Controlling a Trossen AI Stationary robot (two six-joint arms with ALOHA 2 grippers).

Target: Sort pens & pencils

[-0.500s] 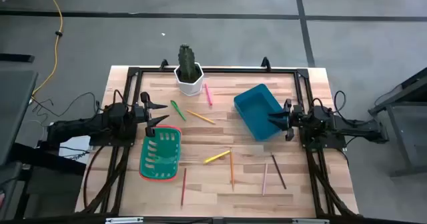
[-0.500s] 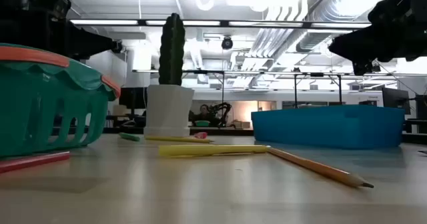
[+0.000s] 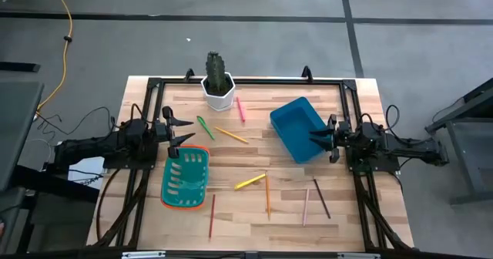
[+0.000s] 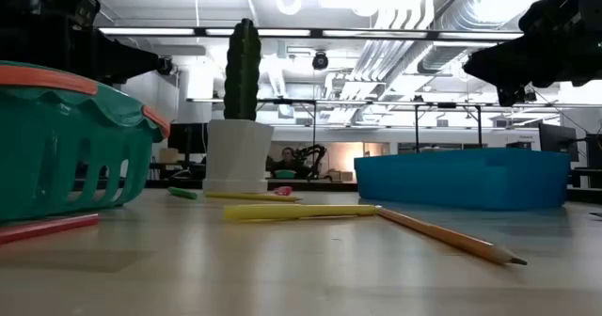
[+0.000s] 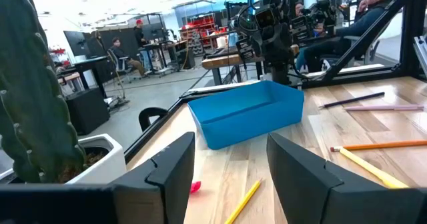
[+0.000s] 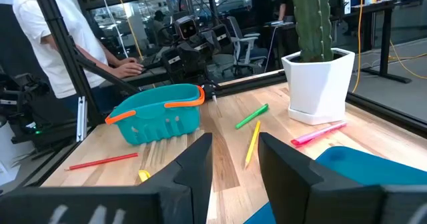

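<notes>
Landmark: white pot with cactus (image 3: 218,91), at the far middle edge of the table (image 3: 254,220).

- Left gripper (image 3: 185,131) — to the left of the pot and a little nearer, above the far end of the teal basket (image 3: 186,179). Fingers spread apart, holding nothing, touching nothing.
- Right gripper (image 3: 317,138) — well right of the pot, at the near right side of the blue bin (image 3: 296,128). Fingers parted, empty; they do not touch the bin wall.
- Pens: the pink pen (image 3: 239,109) lies just beside the pot on its right; the green pen (image 3: 205,127) lies just in front of the pot, near the left gripper; the yellow pen (image 3: 249,182) lies well in front of the pot, mid-table.
- Pencils: a yellow-orange pencil (image 3: 232,136) lies near the green pen; an orange pencil (image 3: 267,195) touches or nearly touches the yellow pen's end; a red pencil (image 3: 212,216) lies beside the basket's near corner; a salmon pencil (image 3: 306,206) and a dark brown pencil (image 3: 321,198) lie in front of the bin.
- Basket and bin — no pens or pencils visible inside.
</notes>
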